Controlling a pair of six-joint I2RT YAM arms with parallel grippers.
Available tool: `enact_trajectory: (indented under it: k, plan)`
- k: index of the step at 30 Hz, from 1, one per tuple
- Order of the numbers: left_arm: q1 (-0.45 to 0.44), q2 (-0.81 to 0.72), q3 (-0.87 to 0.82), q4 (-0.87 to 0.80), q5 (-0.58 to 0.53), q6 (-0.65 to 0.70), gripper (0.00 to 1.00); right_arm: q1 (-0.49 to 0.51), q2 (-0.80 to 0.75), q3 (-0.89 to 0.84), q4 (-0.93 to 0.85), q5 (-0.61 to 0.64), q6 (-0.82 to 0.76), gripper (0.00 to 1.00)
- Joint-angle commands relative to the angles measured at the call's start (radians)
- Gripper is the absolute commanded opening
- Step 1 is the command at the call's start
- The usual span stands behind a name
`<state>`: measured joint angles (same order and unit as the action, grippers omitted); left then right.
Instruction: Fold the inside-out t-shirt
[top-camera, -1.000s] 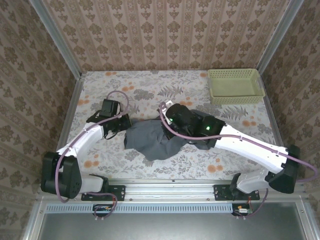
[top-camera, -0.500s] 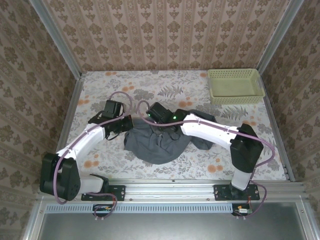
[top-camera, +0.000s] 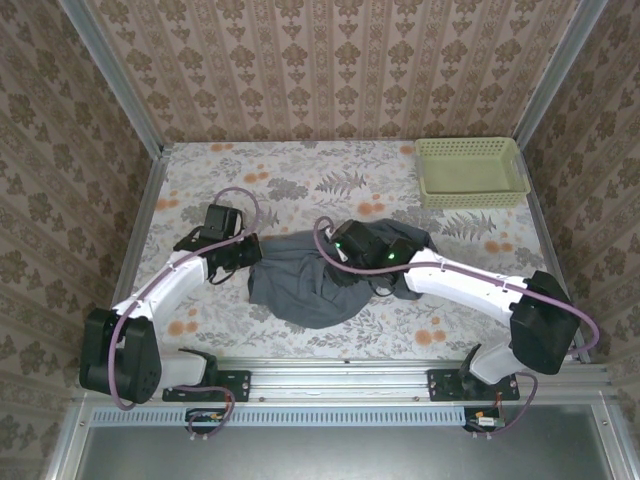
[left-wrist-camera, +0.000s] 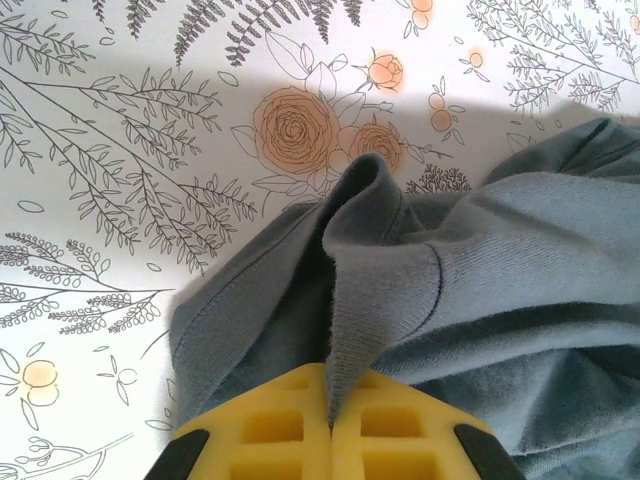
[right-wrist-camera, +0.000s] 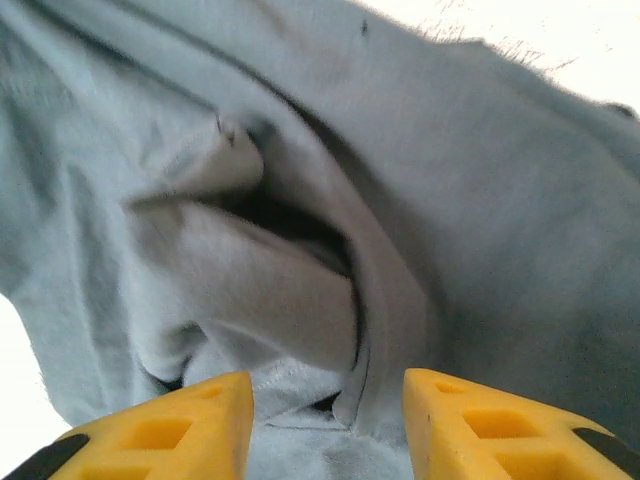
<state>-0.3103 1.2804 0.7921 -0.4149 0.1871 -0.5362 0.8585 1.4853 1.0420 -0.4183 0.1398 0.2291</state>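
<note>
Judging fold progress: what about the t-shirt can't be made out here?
Top view: the right arm covers the middle of the t-shirt.
Left wrist view: how much fabric the left gripper pinches is hidden between its pads.
Right wrist view: blurred close-up; garment part before the right gripper unclear.

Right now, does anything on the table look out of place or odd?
The t-shirt is a crumpled heap mid-table, not spread flat. The left gripper is shut on a raised fold of it; the right gripper hovers open over it. The basket sits square; nothing spilled.
</note>
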Motion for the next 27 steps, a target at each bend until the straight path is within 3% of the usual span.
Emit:
enact_trajectory:
  k: [1,10,18,23,27]
  plan:
    - [0.012,-0.016,0.002,0.002,0.009,-0.008,0.00,-0.018,0.018,-0.048,0.108,-0.068,-0.104,0.46]
    - [0.010,-0.021,0.010,-0.012,0.014,-0.008,0.00,-0.050,0.110,0.015,0.125,-0.119,-0.197,0.46]
    - [0.012,-0.011,0.016,-0.017,0.006,-0.001,0.00,-0.014,0.135,0.054,0.098,-0.138,-0.208,0.34]
    - [0.011,-0.009,0.016,-0.018,0.006,0.001,0.00,0.014,0.124,0.067,0.076,-0.109,-0.206,0.32]
    - [0.011,-0.013,0.011,-0.013,0.007,-0.002,0.00,0.021,0.131,0.073,0.062,-0.102,-0.198,0.22]
